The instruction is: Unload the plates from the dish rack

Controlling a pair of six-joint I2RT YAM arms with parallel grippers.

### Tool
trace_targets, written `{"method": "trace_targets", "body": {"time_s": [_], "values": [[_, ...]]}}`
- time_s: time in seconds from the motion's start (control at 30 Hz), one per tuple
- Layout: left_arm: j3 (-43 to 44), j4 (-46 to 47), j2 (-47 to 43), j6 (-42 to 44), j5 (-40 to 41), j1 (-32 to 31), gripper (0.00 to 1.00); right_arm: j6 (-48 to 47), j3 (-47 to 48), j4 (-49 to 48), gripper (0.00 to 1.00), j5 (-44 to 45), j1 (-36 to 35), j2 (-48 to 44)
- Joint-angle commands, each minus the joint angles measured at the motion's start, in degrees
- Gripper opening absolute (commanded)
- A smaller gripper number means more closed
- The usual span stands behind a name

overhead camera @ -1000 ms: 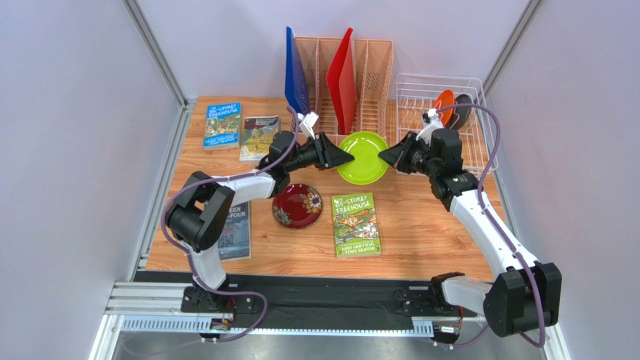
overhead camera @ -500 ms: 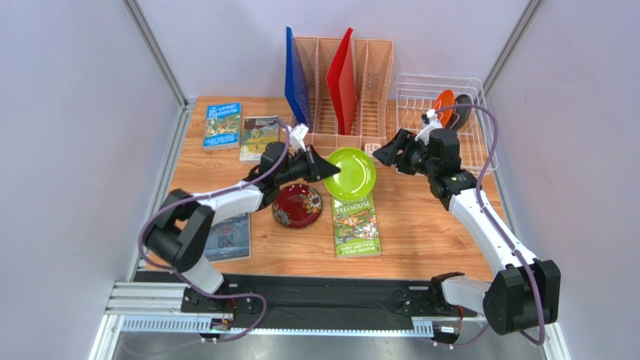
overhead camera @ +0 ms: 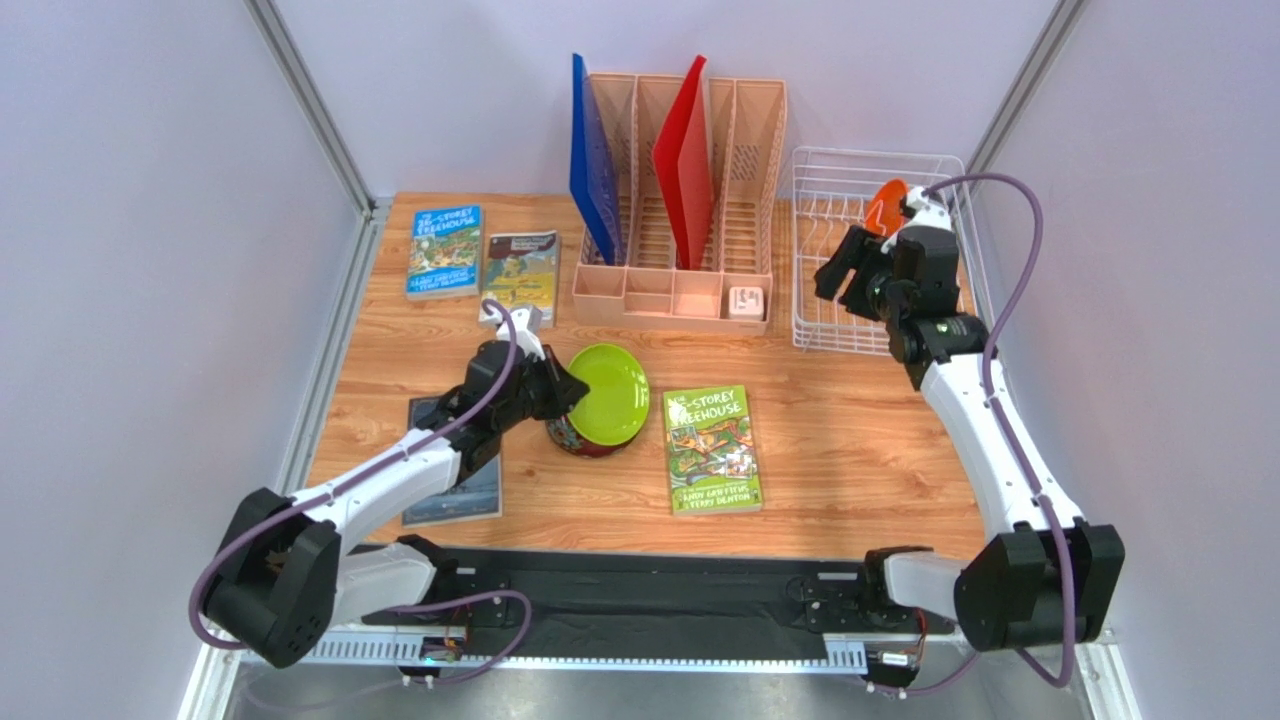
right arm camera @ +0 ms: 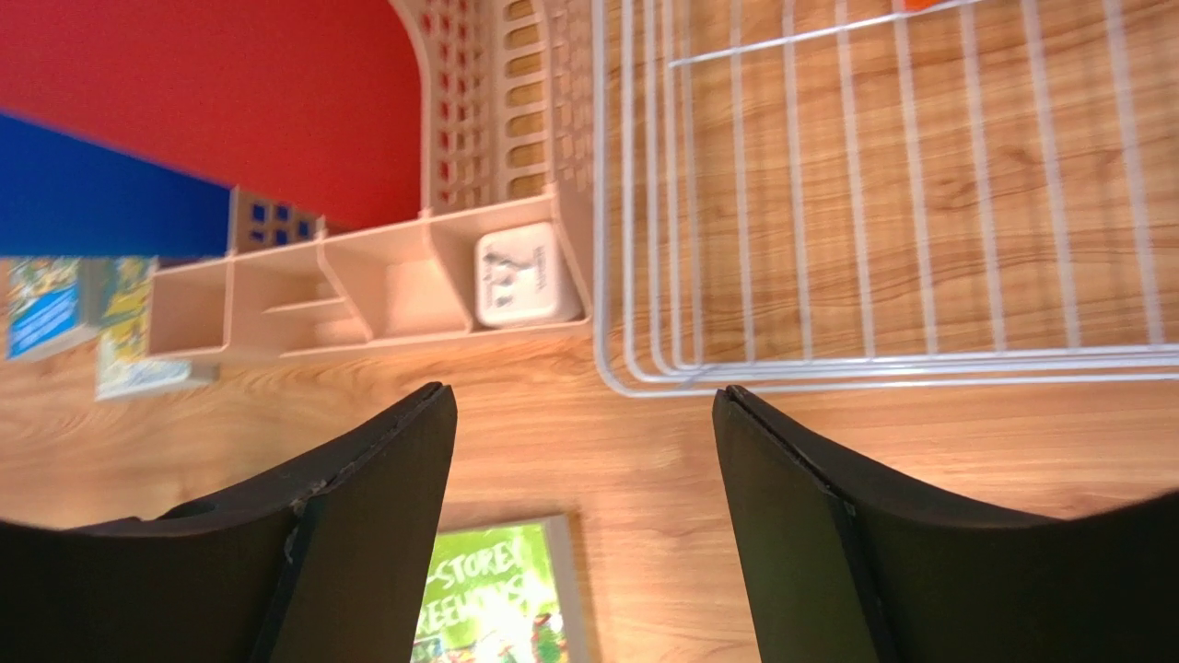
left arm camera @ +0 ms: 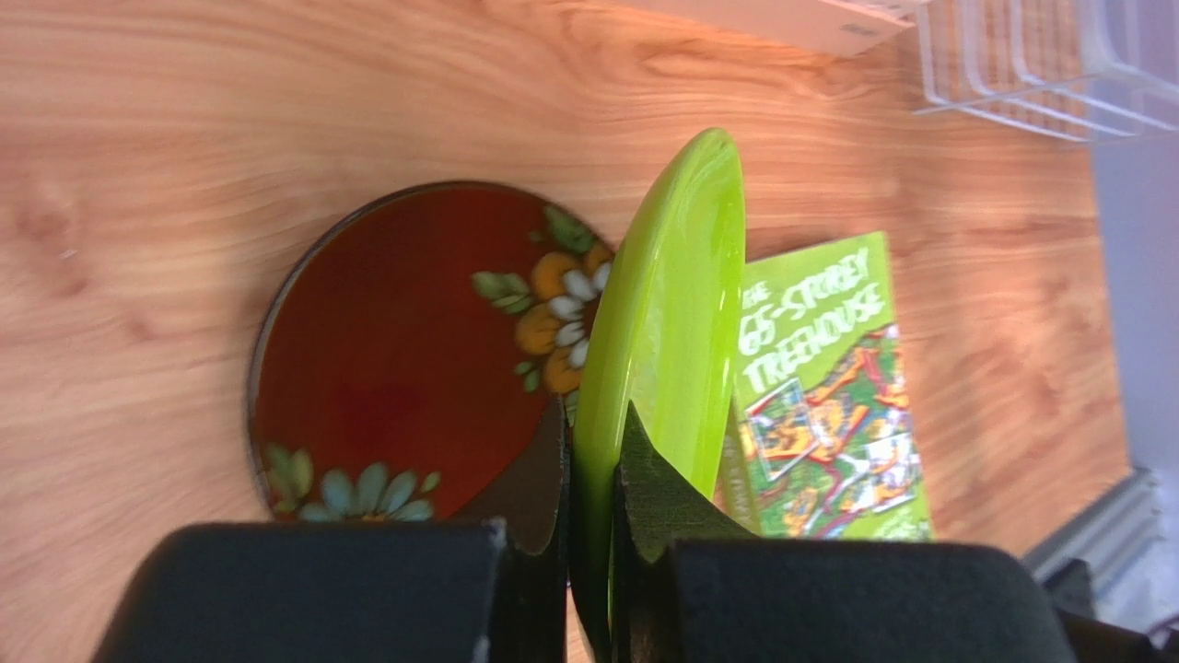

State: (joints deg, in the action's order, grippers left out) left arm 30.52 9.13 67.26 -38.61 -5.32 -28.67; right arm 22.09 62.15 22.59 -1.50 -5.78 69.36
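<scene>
My left gripper [overhead camera: 562, 393] [left arm camera: 592, 445] is shut on the rim of the lime green plate [overhead camera: 610, 393] [left arm camera: 667, 311]. It holds the plate tilted on edge, just above the dark red floral plate [overhead camera: 577, 440] [left arm camera: 395, 362], which lies flat on the table. The white wire dish rack [overhead camera: 813, 321] [right arm camera: 830, 365] stands at the back right with the orange plate [overhead camera: 887, 204] upright in it. Over the rack's near-left part my right gripper [overhead camera: 842, 272] [right arm camera: 581, 401] is open and holds nothing. The right arm hides the rack's near-right part.
A pink slotted organiser [overhead camera: 748, 143] [right arm camera: 374, 283] holds a blue folder [overhead camera: 589, 150] and a red folder [overhead camera: 684, 150], with a small white box [overhead camera: 745, 300] [right arm camera: 515, 274] in its front tray. A green book [overhead camera: 712, 447] [left arm camera: 828, 401] lies right of the plates. Other books [overhead camera: 446, 251] lie far left.
The left arm took over the green plate and carried it down and to the near left, over the red plate. The right gripper opened, let go and drew back over the rack.
</scene>
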Motion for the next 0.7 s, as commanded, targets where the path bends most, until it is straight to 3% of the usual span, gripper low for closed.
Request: {"method": "trace_targets", "body": {"time_s": [0.0,0.17,0.37,0.57,0.67], "values": [[-1.6,-1.13,-2.67,2.58,5.06,0.36,0.0,-3.45,5.96,0.44,0.74,5.97,3.76,5.06],[-2.57,-1.22,-1.52,2.66,9.54,0.36,0.0,-6.35,11.93,0.61,0.73,13.87,5.08,11.4],[-2.93,0.45,0.5,3.37,11.3,0.36,0.02,-7.85,19.93,1.58,0.73,15.38,7.27,18.69],[-3.36,1.86,3.66,3.02,9.89,0.36,0.42,-9.69,26.25,4.04,0.73,17.74,7.98,25.2],[-3.54,1.6,4.8,2.75,9.63,0.36,0.49,-10.74,29.24,4.39,0.73,19.51,8.33,28.89]]}}
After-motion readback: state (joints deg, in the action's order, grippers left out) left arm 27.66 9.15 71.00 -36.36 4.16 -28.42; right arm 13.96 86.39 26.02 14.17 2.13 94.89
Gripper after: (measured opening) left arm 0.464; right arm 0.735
